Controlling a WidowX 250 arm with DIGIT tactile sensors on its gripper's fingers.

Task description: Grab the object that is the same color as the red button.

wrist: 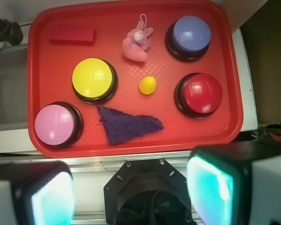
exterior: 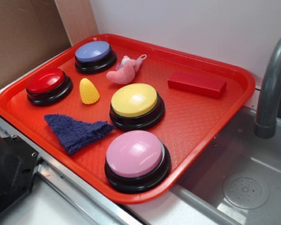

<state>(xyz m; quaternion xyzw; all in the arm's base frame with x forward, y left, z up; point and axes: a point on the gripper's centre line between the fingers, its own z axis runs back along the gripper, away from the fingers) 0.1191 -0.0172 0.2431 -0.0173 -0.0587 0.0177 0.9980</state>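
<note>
The flat red rectangular block [exterior: 197,84] lies at the far right of the red tray [exterior: 215,136]; in the wrist view the block [wrist: 72,35] is at the top left. The red dome button [exterior: 47,84] on its black base sits at the tray's left; in the wrist view the button [wrist: 200,93] is at right. My gripper [wrist: 131,192] shows only in the wrist view, high above and short of the tray's near edge. Its two fingers [wrist: 210,185] stand wide apart with nothing between them.
On the tray are also a yellow button [exterior: 136,104], a pink button [exterior: 136,157], a blue button [exterior: 94,54], a yellow cone toy [exterior: 89,91], a pink plush toy [exterior: 125,70] and a purple cloth [exterior: 77,131]. A grey faucet [exterior: 271,84] and sink [exterior: 243,187] are at right.
</note>
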